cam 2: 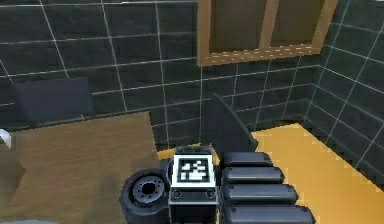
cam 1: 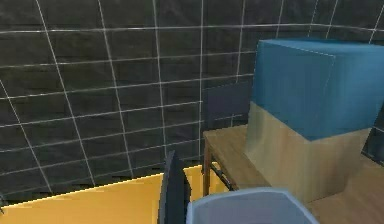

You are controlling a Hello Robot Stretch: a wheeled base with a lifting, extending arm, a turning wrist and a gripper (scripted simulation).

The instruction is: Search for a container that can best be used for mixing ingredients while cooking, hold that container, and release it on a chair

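One dark chair (cam 2: 228, 128) stands just right of the wooden table (cam 2: 80, 160), plausibly the drop-off seat; a pale rounded rim (cam 1: 245, 205), possibly the mixing bowl, lies nearest; the gripper (cam 2: 145, 197) is out of view, so its load cannot be told.

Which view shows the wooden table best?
The arm side view: the wooden table shows a broad stretch of top there. The forward view gives its corner and one leg, with a blue-and-tan box standing on it.
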